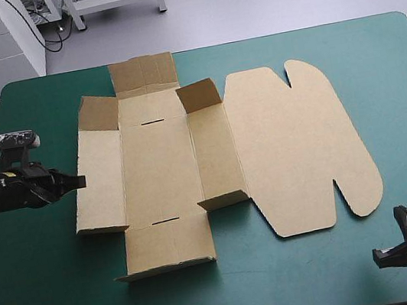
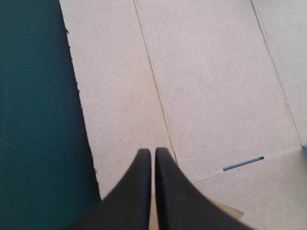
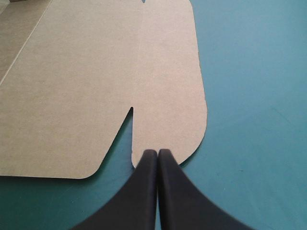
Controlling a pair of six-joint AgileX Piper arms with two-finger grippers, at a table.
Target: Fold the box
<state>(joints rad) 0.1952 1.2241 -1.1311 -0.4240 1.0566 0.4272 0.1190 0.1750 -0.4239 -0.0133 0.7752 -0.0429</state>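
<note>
The brown box is lying spread flat on the teal-green table, with a few small flaps standing up. The left jaws are hovering closed, their tips over the box's outer side panel. The right jaws are also sitting closed, with a rounded corner of the box lying just ahead of them.

Plain brown box on teal-green cover; black jaws.
</note>
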